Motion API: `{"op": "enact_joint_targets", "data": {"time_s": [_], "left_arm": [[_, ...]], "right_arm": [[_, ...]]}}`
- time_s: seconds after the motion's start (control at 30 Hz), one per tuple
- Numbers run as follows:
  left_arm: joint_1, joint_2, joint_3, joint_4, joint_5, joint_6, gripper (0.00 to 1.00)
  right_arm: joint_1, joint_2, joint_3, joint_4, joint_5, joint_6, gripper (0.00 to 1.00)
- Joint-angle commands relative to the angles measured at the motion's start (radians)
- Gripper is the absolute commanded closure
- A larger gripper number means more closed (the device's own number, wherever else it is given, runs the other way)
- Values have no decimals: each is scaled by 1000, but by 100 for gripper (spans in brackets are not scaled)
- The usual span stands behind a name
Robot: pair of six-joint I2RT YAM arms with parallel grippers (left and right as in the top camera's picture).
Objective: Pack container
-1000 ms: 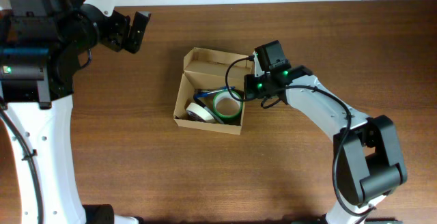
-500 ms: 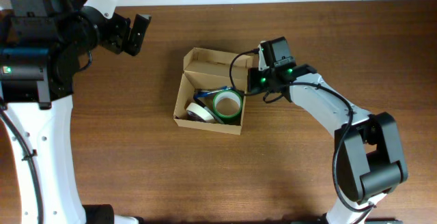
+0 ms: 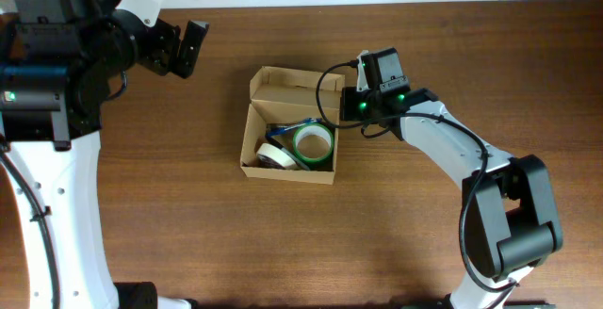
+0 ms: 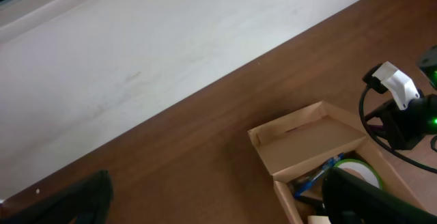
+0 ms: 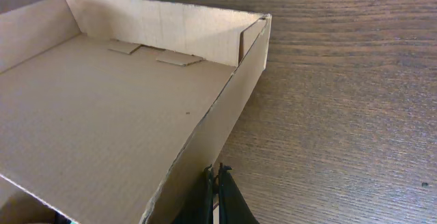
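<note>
Seen from overhead, a dark wooden table carries the container, a plain tan cardboard box, near the middle of the table and somewhat closer to the far edge. Its opening faces straight up. The hinged lid is folded back on the side toward the far edge, so with the lid open the long axis runs from the far edge toward the near edge. The whole box is turned a little out of square with the table's edges.

Inside the box we see a green tape roll on the right, a white tape roll at the near left, and a blue pen lying across behind them.

The right gripper is at the container's far right corner, just beside the lid's side wall. Its wrist camera shows the two fingertips pressed together with nothing between them, low beside the cardboard edge. We cannot tell whether they touch the box.

The left gripper hangs over the table's far left corner, well apart from the container. Its jaws stand wide apart and hold nothing. Its wrist camera looks across the table toward the open lid, with a pale wall beyond the far edge.
</note>
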Motion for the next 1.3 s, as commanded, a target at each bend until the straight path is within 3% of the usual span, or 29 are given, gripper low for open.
{"op": "enact_joint_targets", "data": {"time_s": [0.0,0.33,0.4,0.5,0.6,0.67,0.83,1.0,1.13,1.27], "left_arm": [[0,-16,3,-8,-3,9,0],[0,-16,3,-15,-3,10,1],[0,-16,3,-15,-3,9,1],[0,-16,3,-15,-3,9,1],[0,-16,3,-15,-3,9,1],[0,-16,3,-15,-3,9,1],[0,-16,3,-15,-3,9,1],[0,-16,3,-19,-3,9,0],[0,-16,3,-30,-3,9,1],[0,-16,3,-39,-3,9,1]], "right_arm": [[-4,12,-2,13,-14,16,96],[-49,12,2,-59,-43,22,95],[-88,12,8,-84,-83,38,89],[-165,12,8,-90,-219,57,63],[-238,12,8,-90,-355,88,44],[-275,12,8,-89,-441,99,35],[-335,12,8,-11,-701,171,25],[-343,12,8,182,-877,335,0],[-343,12,8,301,-889,525,1],[-346,20,8,305,-827,724,1]]}}
